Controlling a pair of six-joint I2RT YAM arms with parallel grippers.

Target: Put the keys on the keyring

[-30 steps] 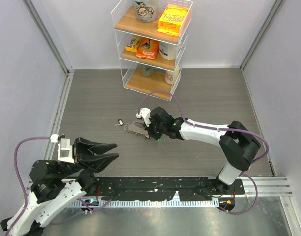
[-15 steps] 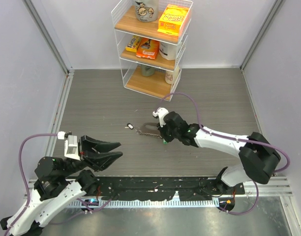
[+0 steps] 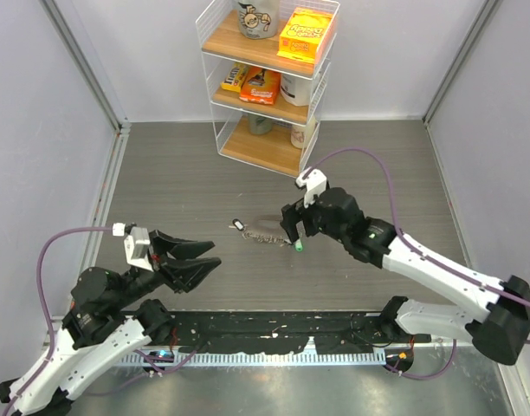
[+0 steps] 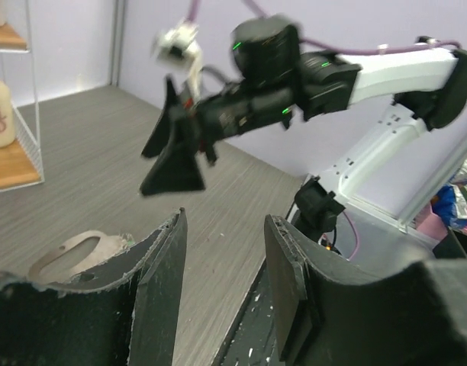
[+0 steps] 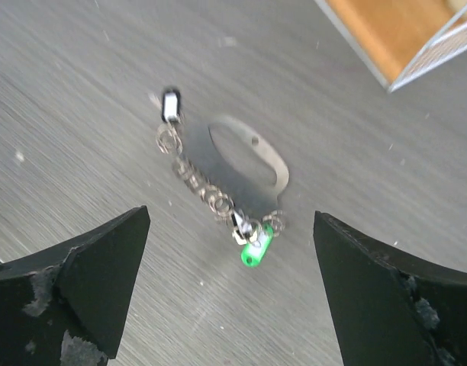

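1. Right wrist view: the keyring (image 5: 199,187), a short grey-brown metal chain, lies flat on the grey wood-grain tabletop (image 5: 73,84). It partly overlaps a pale flat metal loop (image 5: 273,164).
2. Long axis here runs diagonally, upper left to lower right. The small bright green end piece (image 5: 252,248) is at the lower right. A tiny key (image 5: 170,104) with a dark head and silvery part touches the upper-left end ring. Cannot tell whether it is threaded on. A pale speck beside the green piece may be the other key; too small to confirm.
3. Deciding relation: the chain sits below the right gripper (image 5: 230,216), between its two fingers and roughly centred. Its axis slants across the gap.
4. Right jaws are spread wide, holding nothing, with both fingers clear of the chain.
5. Top external: the white right arm (image 3: 421,264) stretches in low from the right, wrist nearer level than down, fingers above the green end. The chain runs left to right, key end towards the left.
6. The left gripper (image 3: 215,254) is well apart at lower left, pointing right towards the chain. Left wrist view shows its jaws partway apart and empty. The right arm is the nearer.
7. Judgement: the next pinch likely falls to the right arm, coming down on one end. The links lie flat and fine, so the fingers could scrape past.
8. White wire rack with wooden shelves (image 3: 265,82) stands at the rear, well apart.
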